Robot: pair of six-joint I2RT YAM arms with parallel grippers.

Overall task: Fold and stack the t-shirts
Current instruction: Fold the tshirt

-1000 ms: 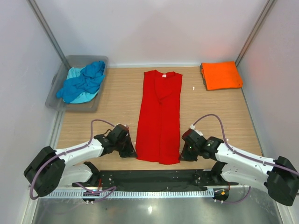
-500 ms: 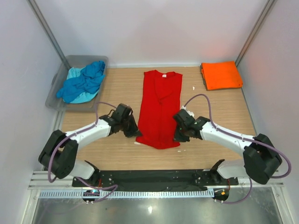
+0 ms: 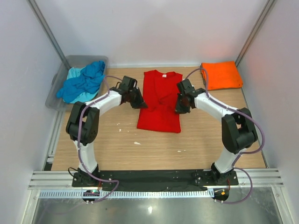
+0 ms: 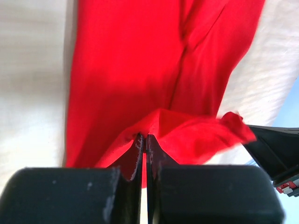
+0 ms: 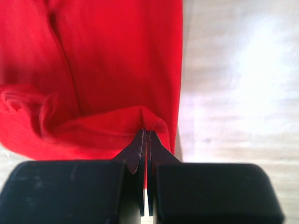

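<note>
The red t-shirt (image 3: 160,100) lay lengthwise down the middle of the wooden table (image 3: 117,149), its collar toward the far wall and its near part lifted and doubled back over the rest, so that the cloth ended in a straight folded edge on the side nearest the arm bases. The left gripper (image 3: 140,104) sat at the shirt's left edge, about halfway along the garment, and the right gripper (image 3: 179,108) sat opposite it at the right edge, with the width of the shirt between them. Both were clamped on the red cloth. In the left wrist view the jaws stood together with a peak of red fabric pinched at their tips, and the lifted layer sagged away toward the other arm over the flat layer beneath. In the right wrist view the jaws were likewise pressed together on a small ridge of red cloth at the shirt's side edge, with bare wood just beside it. The orange t-shirt (image 3: 221,74) rested folded flat in the far right corner of the table, well apart from both grippers. At the far left, the grey tub (image 3: 77,59) held a crumpled blue t-shirt (image 3: 86,81) lying over a pale turquoise one (image 3: 74,73). A few small white flecks (image 3: 136,143) dotted the wood near the fold.
</note>
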